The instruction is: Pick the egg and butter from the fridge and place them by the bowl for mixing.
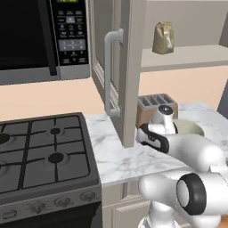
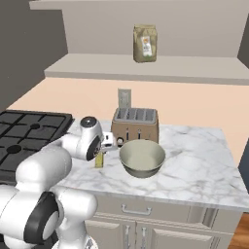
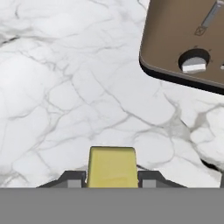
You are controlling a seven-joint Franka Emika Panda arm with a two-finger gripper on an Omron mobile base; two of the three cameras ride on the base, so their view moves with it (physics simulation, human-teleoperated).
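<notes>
Two fingers clamp butter; gripper points down (left of bowl)

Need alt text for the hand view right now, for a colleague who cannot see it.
The gripper holds the butter, a yellow block, between its fingertips above the white marble counter. The brown toaster sits at upper right.

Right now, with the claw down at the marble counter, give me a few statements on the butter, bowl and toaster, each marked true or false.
1. The claw is shut on the butter. True.
2. The butter already lies inside the bowl. False: it is in the claw, above the marble counter left of the bowl.
3. The brown toaster stands behind the bowl. True.
4. The bowl holds an egg. False: its inside looks empty.
5. A brown bag stands on the shelf above. True.
</notes>
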